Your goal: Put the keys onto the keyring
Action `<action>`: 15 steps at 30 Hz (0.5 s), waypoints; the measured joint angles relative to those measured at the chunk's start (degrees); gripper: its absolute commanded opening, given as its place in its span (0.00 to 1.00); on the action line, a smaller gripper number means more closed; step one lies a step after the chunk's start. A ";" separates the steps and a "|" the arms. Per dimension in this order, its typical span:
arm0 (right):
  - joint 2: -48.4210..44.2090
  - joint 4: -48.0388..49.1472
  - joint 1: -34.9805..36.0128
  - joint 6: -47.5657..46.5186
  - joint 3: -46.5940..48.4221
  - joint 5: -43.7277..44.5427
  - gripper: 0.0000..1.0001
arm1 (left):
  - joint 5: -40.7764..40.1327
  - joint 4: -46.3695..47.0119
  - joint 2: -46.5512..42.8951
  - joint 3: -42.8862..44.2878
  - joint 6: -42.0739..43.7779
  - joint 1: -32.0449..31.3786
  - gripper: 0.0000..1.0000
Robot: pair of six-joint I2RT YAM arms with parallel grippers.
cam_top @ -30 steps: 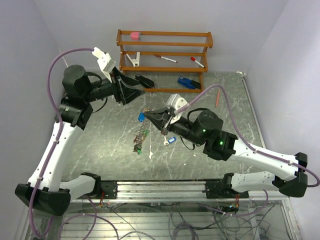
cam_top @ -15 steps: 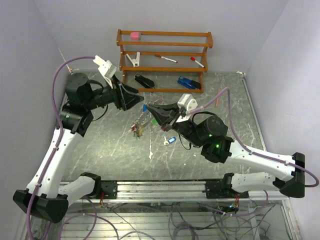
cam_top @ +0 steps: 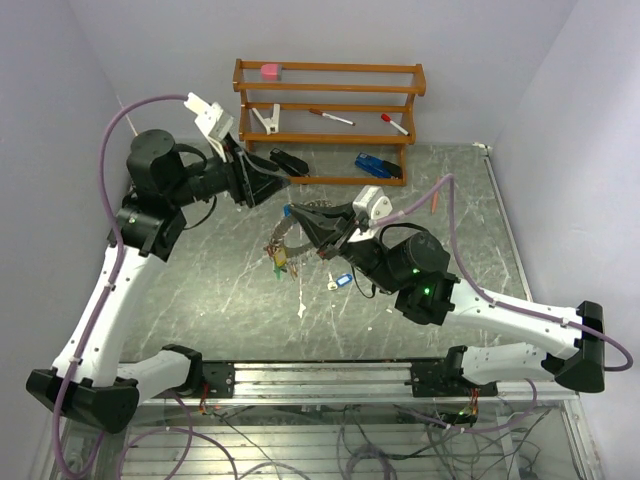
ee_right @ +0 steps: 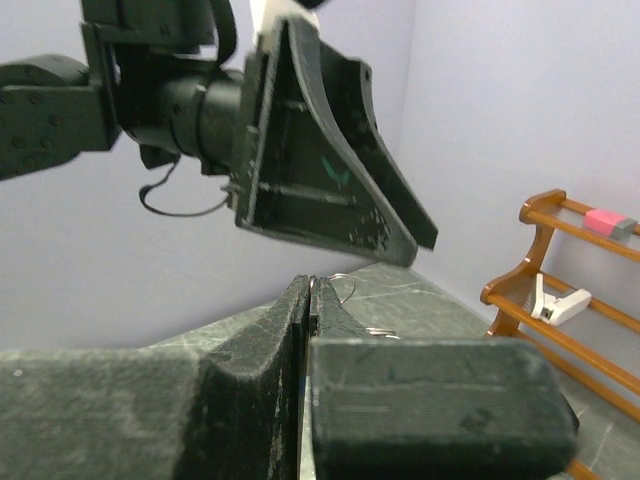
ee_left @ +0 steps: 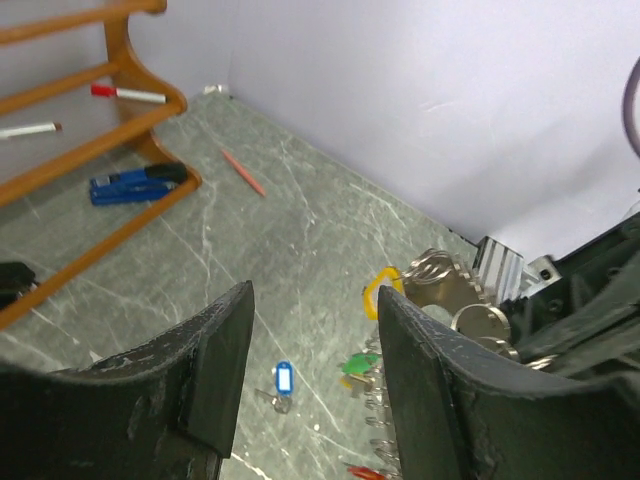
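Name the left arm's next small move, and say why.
Probably lower the left gripper toward the loose blue-tagged key on the table and take it. Its fingers stand open with nothing between them, while the right gripper is shut on the keyring, with other tagged keys hanging from it. The blue one is not on the ring.

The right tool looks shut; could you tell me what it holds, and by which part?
The right tool pinches the keyring by its rim; keys dangle from it.

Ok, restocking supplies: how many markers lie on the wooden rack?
2, on one shelf of the rack: left marker near its middle, right marker toward its right end. None seem hidden.
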 measured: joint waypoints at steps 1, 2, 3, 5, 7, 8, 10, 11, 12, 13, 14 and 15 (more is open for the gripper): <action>0.00 -0.02 0.00 0.02 0.00 0.20 0.00 | -0.04 -0.09 0.02 1.11 0.04 0.00 0.62; 0.00 -0.04 0.00 0.04 0.00 0.44 0.00 | -0.17 -0.09 0.04 2.21 0.11 -0.02 0.62; 0.00 -0.02 0.00 0.09 0.00 0.59 0.00 | -0.26 -0.07 0.04 3.10 0.09 -0.02 0.61; -0.02 0.00 0.00 0.17 0.00 0.98 0.00 | -0.13 0.20 0.04 4.17 -0.37 -0.02 0.59; 0.00 -0.02 0.00 0.17 0.00 1.42 0.00 | 0.37 0.72 -0.02 4.28 -1.57 -0.02 0.58; -0.02 -0.02 0.00 0.17 0.00 1.68 0.00 | 0.81 1.03 -0.02 4.11 -2.27 -0.02 0.59; -0.02 0.00 0.00 0.17 0.00 2.14 0.00 | 1.42 1.68 -0.55 2.60 -3.52 -0.02 0.60; -0.02 -0.02 0.00 0.17 0.00 2.51 0.00 | 1.70 1.77 -1.07 1.31 -4.11 -0.02 0.61; -0.02 0.00 0.00 0.17 0.00 2.75 0.00 | 1.88 1.81 -1.51 0.39 -4.52 -0.02 0.61; -0.02 0.00 0.00 0.17 0.00 3.02 0.00 | 2.12 1.92 -1.99 -0.61 -5.01 -0.04 0.62; -0.02 0.07 0.00 0.20 0.00 3.28 0.00 | 2.29 1.97 -2.54 -1.70 -5.57 -0.04 0.62; -0.02 0.15 0.00 0.20 0.00 3.56 0.00 | 2.60 2.10 -2.82 -2.34 -6.12 -0.07 0.62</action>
